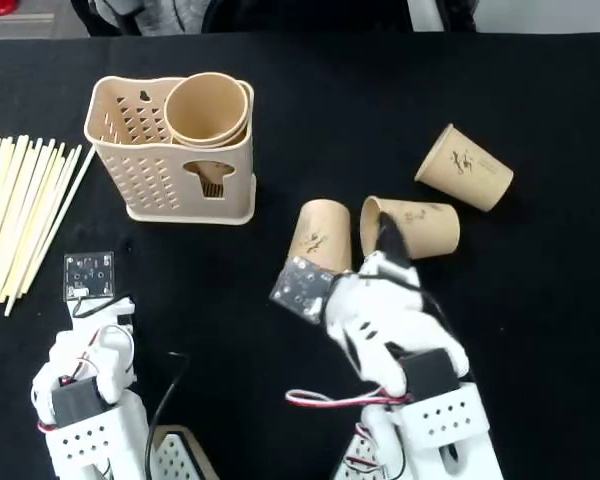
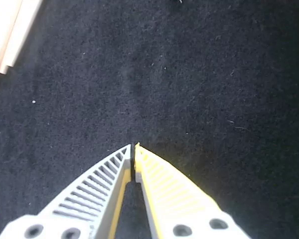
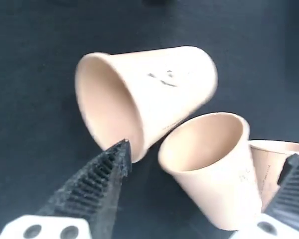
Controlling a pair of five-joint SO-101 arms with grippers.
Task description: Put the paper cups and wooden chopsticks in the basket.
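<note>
High view: three paper cups lie on their sides on the black counter (image 1: 540,330), right of the basket (image 1: 170,185). The middle cup (image 1: 420,228) has its long axis across the counter, mouth toward the left cup (image 1: 320,232), whose axis runs near to far. The third cup (image 1: 465,167) lies slantwise farther back. The right gripper (image 1: 385,245) is spread wide, with the middle cup between its fingers. Stacked cups (image 1: 208,108) stand upright in the basket. The chopsticks (image 1: 20,215) lie at the counter's left edge, pointing near to far. The left gripper (image 2: 134,147) is clenched on nothing.
</note>
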